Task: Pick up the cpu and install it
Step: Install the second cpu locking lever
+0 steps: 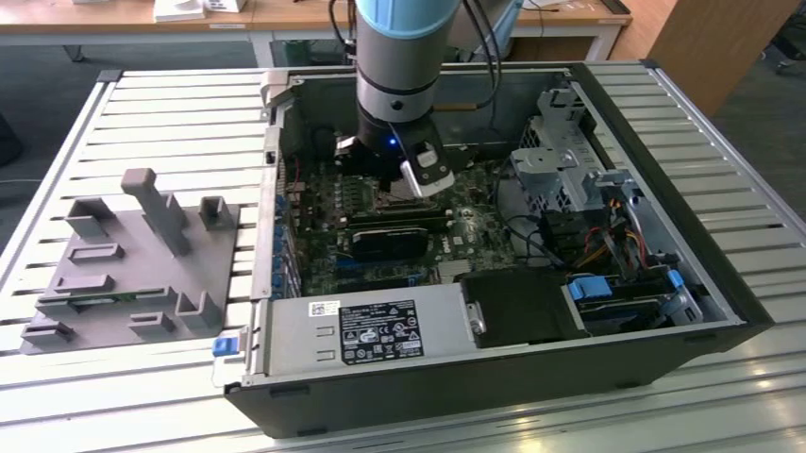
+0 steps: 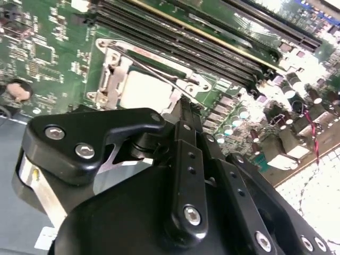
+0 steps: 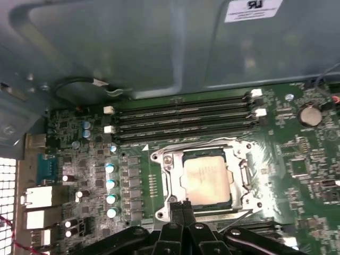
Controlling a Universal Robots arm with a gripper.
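Over the socket the cpu already sat seated, so the gripper, fingers pressed together and empty, needed only a straight, gentle touch.

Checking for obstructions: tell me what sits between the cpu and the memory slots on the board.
In the first wrist view, only the socket frame's metal edge and bare green board separate the cpu from the memory slots.

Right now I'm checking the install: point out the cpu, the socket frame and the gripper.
cpu [image 3: 206, 179], first wrist view, middle of its silvery top plate.
socket frame [image 3: 169, 183], first wrist view, metal side bar beside the chip.
gripper [image 3: 184, 208], first wrist view, at its fingertips.
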